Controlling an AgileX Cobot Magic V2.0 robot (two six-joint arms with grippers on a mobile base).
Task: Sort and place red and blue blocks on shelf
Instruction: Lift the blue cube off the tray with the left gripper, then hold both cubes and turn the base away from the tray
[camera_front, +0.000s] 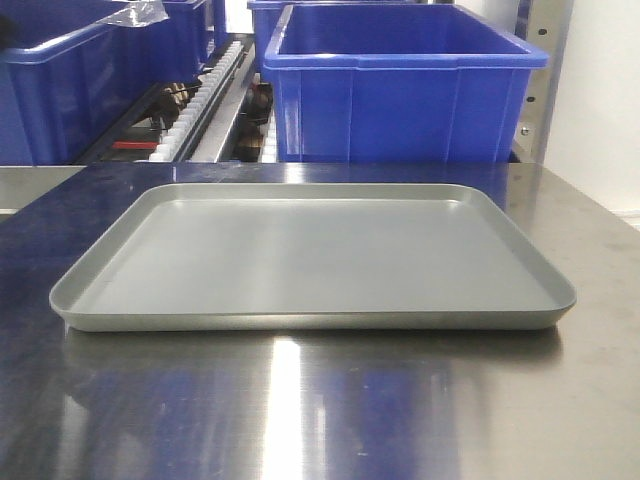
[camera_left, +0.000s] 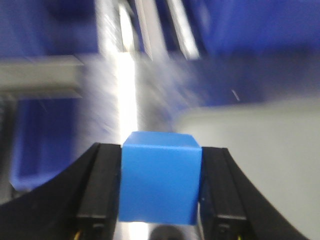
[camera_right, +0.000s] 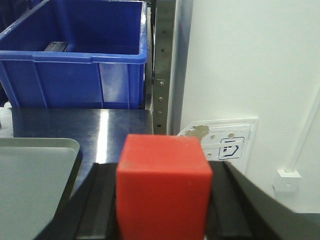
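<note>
My left gripper (camera_left: 160, 200) is shut on the blue block (camera_left: 160, 177), held between both black fingers above the steel worktable, beside the grey tray (camera_left: 260, 145); that view is blurred. My right gripper (camera_right: 164, 200) is shut on the red block (camera_right: 164, 185), held above the worktable's right end, with the tray corner (camera_right: 35, 170) to its left. Neither gripper nor either block shows in the front view. The shelf stands behind the table; its upright post (camera_right: 161, 65) shows in the right wrist view and its right upright (camera_front: 545, 70) in the front view.
The grey tray (camera_front: 90, 300) lies bare on the shiny steel worktable (camera_front: 320, 410). Large blue bins (camera_front: 400, 85) (camera_front: 70, 80) stand on the shelf behind, one also in the right wrist view (camera_right: 75, 55). A white wall with a plate (camera_right: 225, 142) is at the right.
</note>
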